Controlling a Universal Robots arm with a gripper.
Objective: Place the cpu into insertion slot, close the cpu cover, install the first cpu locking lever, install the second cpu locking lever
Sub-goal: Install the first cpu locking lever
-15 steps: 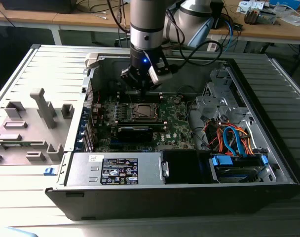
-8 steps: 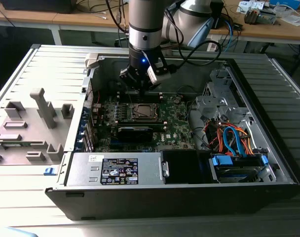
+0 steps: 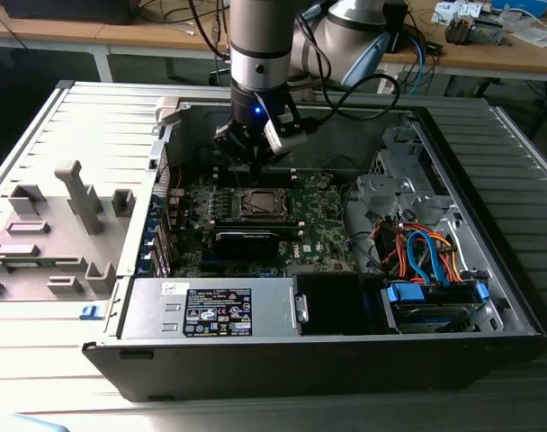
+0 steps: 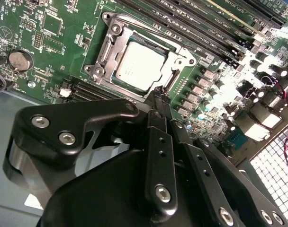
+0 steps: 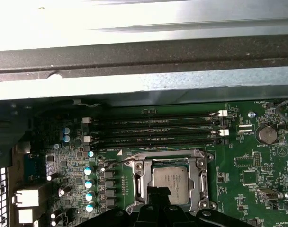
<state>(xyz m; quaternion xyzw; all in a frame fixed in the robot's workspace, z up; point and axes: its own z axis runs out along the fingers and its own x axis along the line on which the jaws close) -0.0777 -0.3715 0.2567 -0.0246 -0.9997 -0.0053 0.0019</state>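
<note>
Grey steel computer case (image 3: 94, 135) lies open on the table, green motherboard (image 3: 318, 225) inside. Black gripper (image 4: 162, 101) hovers just above the silvery cover frame (image 5: 201, 176), jaws nearly closed and holding nothing. Silver-topped square cpu (image 4: 139, 64) sits in its metal-rimmed socket (image 4: 108, 45), cover apparently down; I cannot tell whether the levers are latched.

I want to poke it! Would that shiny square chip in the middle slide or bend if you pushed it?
Probably neither. The cpu looks like a flat, stiff metal-topped square, so it likely won't bend. It sits inside the cpu cover frame, which should stop sliding. It looks small, so probably light.
</note>
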